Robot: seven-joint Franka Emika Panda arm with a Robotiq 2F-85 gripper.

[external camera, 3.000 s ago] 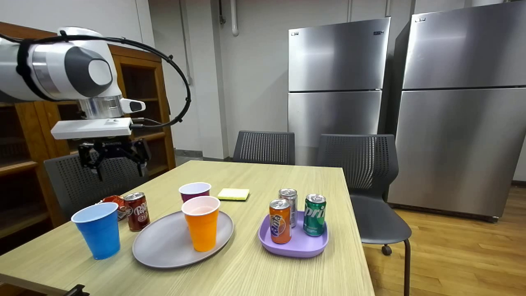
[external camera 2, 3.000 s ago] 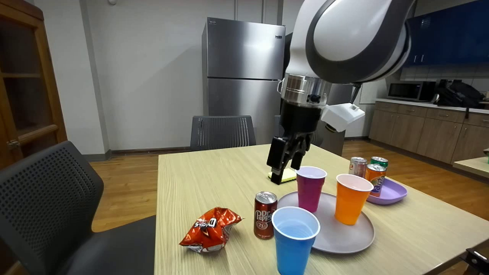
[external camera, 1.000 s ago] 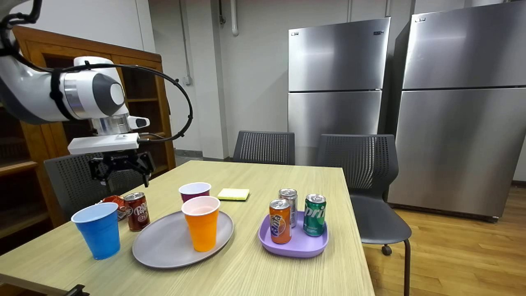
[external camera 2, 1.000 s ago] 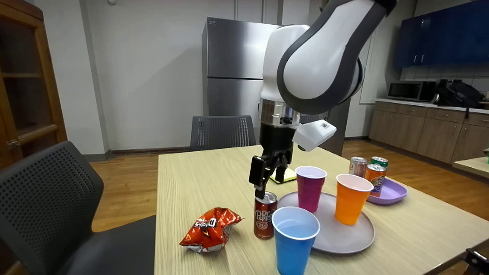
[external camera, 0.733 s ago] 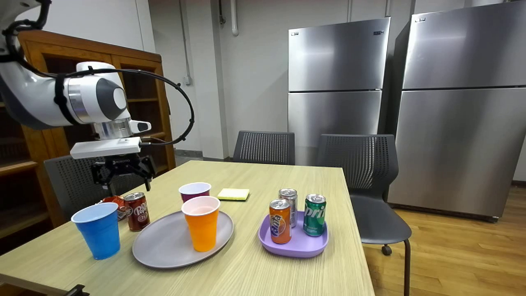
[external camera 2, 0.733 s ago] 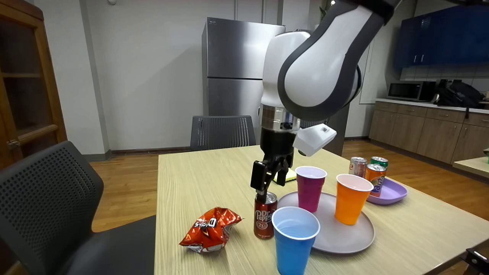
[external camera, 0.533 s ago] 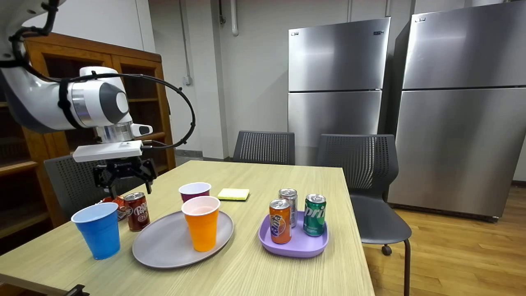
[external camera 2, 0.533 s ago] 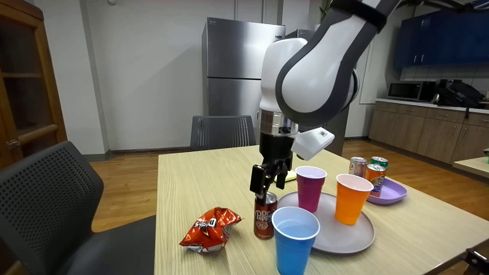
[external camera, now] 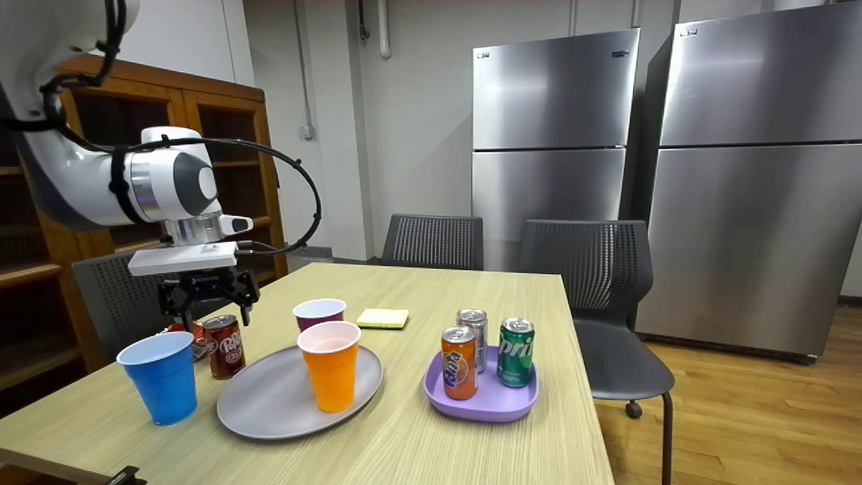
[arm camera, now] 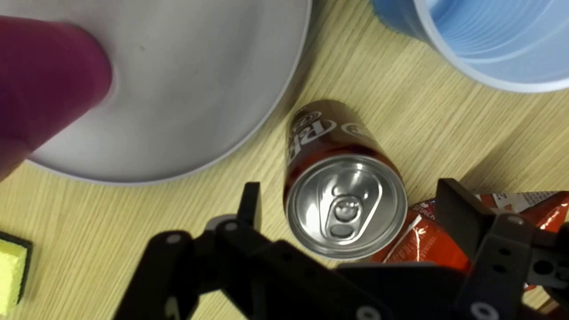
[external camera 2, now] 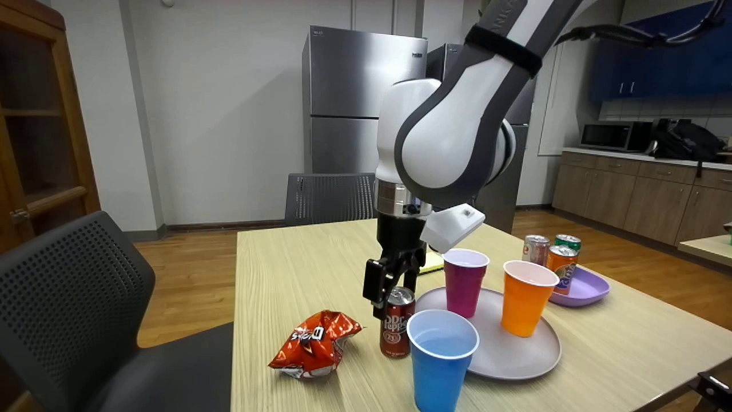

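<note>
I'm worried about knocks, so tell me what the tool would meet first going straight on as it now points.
Probably the Dr Pepper can, seen between the open jaws of the tool in the wrist view; depth is unclear, so they may pass around it.

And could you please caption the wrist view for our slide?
Open gripper flanking an upright Dr Pepper can, a grey plate and red snack bag nearby.

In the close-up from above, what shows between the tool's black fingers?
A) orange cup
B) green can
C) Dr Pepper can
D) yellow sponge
C: in the wrist view, the Dr Pepper can shows between the fingers of the open tool, with a gap on either side.
</note>
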